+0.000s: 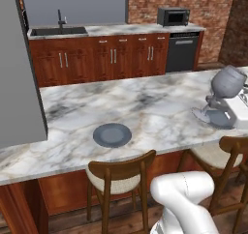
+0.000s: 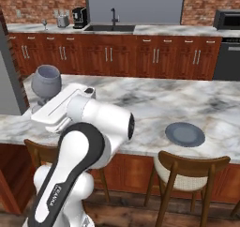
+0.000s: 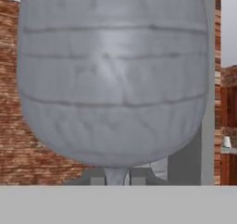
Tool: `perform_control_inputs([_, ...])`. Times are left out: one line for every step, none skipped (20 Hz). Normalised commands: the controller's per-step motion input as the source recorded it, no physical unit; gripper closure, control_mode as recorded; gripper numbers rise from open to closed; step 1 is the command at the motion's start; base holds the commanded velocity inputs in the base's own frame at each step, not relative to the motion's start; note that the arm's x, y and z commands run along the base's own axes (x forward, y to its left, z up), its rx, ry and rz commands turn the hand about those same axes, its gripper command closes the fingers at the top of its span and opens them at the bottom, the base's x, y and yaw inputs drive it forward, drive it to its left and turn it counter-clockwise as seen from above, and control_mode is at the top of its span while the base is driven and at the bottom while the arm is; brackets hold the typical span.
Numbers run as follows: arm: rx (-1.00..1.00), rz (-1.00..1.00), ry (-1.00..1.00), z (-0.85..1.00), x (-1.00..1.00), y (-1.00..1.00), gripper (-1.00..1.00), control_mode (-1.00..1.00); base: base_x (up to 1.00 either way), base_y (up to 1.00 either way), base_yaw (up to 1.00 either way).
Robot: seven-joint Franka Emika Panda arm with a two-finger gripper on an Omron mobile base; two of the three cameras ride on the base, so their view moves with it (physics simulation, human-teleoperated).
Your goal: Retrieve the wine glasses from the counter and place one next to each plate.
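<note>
My gripper (image 3: pixel 115 179) is shut on the thin stem of a greyish wine glass (image 3: pixel 111 79), whose rounded bowl looms right in front of the hand camera. In the left base view the wine glass (image 1: pixel 227 80) hangs tilted over the right end of the marble island, with the gripper (image 1: pixel 216 105) below its bowl. A grey disc that looks like a plate (image 1: pixel 201 116) lies beneath it, partly covered. Another blue-grey plate (image 1: pixel 112 134) (image 2: pixel 184 134) lies near the island's front edge. From the right base camera, the wine glass (image 2: pixel 46 80) shows behind my arm. A small stemmed glass (image 2: pixel 44 23) seems to stand on the far counter (image 2: pixel 154 30).
Wooden chairs (image 1: pixel 121 177) (image 2: pixel 187 172) stand along the island's near side. On the far counter are a sink with a tap (image 1: pixel 60 30), a microwave (image 1: pixel 173 16), a toaster (image 2: pixel 61 20) and a coffee machine (image 2: pixel 79 17). A grey fridge side (image 1: pixel 17 73) rises at the left.
</note>
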Motion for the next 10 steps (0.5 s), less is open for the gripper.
perform_control_inputs([0.00, 0.15, 0.25, 0.00, 0.76, 0.00, 1.00, -1.00, 0.00, 0.00, 0.00])
perform_control_inputs([-0.03, 0.10, 0.23, 0.00, 0.76, 0.10, 1.00, -1.00, 0.00, 0.00, 0.00])
perform_control_inputs([-0.08, 0.07, 0.17, 0.00, 0.68, 0.22, 1.00, -1.00, 0.00, 0.00, 0.00])
perform_control_inputs([-0.09, 0.07, 0.17, 0.00, 0.65, 0.23, 1.00, -1.00, 0.00, 0.00, 0.00])
perform_control_inputs([-0.09, 0.07, 0.15, 0.00, 0.64, 0.23, 1.00, -1.00, 0.00, 0.00, 0.00])
perform_control_inputs([-0.09, 0.07, 0.17, 0.00, 0.67, 0.24, 1.00, -1.00, 0.00, 0.00, 0.00])
perform_control_inputs([-0.09, 0.07, 0.15, 0.00, 0.64, 0.19, 1.00, -1.00, 0.00, 0.00, 0.00])
perform_control_inputs([-0.10, 0.07, 0.16, 0.00, 0.66, 0.20, 1.00, -1.00, 0.00, 0.00, 0.00])
perform_control_inputs([-0.11, 0.06, 0.17, -0.02, 0.64, 0.25, 1.00, -1.00, 0.00, 0.00, 0.00])
perform_control_inputs([-0.11, 0.05, 0.19, -0.09, 0.62, 0.29, 1.00, -1.00, 0.00, 0.00, 0.00])
